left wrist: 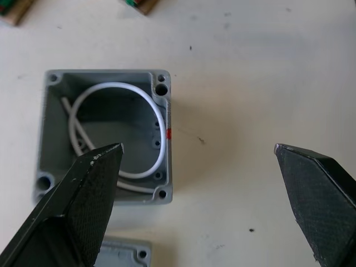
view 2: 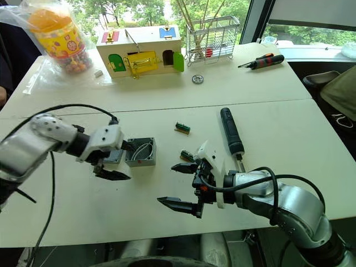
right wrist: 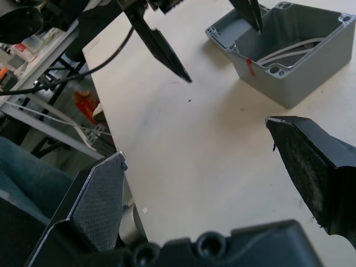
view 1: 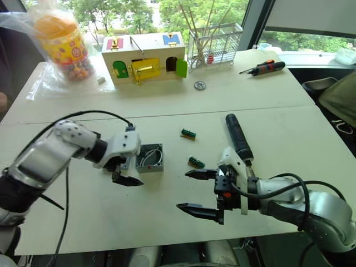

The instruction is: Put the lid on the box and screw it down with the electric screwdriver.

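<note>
The grey box (view 1: 151, 157) stands open-topped on the white table, with white wires coiled inside and a red mark on one wall (left wrist: 168, 133). The lid (left wrist: 125, 253) lies flat right beside it, mostly hidden under my left gripper (view 1: 130, 171). That gripper is open and empty. One of its fingers (left wrist: 94, 183) hangs over the box's rim and the other over bare table. The black electric screwdriver (view 1: 238, 136) lies on the table to the right. My right gripper (view 1: 182, 190) is open and empty in front of it, pointing towards the box.
Two small green parts (view 1: 188, 133) (view 1: 196, 162) lie between box and screwdriver. At the back stand a wooden box with coloured doors (view 1: 144, 58), a wire rack (view 1: 214, 44), a candy jar (view 1: 64, 41), a metal disc (view 1: 199, 85) and a black-and-orange manual screwdriver (view 1: 264, 68).
</note>
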Controlling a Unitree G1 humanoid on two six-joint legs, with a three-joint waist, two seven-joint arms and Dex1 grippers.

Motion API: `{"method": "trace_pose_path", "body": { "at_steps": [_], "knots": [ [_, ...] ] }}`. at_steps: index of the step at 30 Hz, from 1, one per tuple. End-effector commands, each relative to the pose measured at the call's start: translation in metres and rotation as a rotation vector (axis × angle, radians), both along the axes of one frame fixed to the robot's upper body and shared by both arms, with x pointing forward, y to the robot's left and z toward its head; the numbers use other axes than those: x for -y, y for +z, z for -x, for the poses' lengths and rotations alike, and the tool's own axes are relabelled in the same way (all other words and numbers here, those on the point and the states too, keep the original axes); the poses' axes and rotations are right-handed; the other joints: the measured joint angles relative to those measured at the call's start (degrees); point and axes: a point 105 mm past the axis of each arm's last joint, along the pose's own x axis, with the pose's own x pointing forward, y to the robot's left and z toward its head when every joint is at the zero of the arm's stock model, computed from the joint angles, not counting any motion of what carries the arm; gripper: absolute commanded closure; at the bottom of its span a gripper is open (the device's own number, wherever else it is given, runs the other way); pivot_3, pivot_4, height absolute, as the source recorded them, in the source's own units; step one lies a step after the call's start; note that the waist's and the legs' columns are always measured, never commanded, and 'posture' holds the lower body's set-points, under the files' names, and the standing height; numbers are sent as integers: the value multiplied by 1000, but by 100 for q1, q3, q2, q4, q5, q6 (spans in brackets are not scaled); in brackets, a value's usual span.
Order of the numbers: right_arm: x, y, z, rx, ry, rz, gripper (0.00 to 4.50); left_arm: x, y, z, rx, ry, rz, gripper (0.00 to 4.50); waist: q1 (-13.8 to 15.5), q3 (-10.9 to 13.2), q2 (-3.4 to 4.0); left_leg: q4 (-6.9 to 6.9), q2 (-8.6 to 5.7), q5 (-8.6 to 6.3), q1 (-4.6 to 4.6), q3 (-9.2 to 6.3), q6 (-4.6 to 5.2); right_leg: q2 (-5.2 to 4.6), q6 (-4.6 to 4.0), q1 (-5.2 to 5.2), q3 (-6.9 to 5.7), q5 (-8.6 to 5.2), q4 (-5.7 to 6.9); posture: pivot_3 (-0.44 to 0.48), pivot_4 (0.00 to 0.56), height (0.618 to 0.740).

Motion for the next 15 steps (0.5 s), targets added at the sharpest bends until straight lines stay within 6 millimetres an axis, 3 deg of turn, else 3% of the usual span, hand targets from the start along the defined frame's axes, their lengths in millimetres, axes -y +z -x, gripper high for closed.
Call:
{"method": "trace_pose_path", "body": {
  "at_steps": [1, 7, 15],
  "knots": [
    [-5, 6, 1, 66, -25, -31, 0, 3, 4, -8, 33, -38, -13, 23, 13, 0, 0, 0, 0, 0, 0, -1, 0, 3, 4, -1, -1, 2, 2, 0, 150, 740],
    [-8, 4, 0, 84, -67, -46, 0, 12, -9, -18, 36, -72, -15, 23, 16, 0, 0, 7, -1, 2, -1, -3, 0, 9, 10, -2, -8, 6, 14, 0, 150, 740],
    [-4, 3, -3, 101, -99, -35, 0, 20, -17, -20, 38, -128, -22, 3940, 14, -1, 0, 9, -1, 2, 1, -3, 0, 10, 13, -2, -8, 7, 20, 0, 150, 740]
  ]
}}
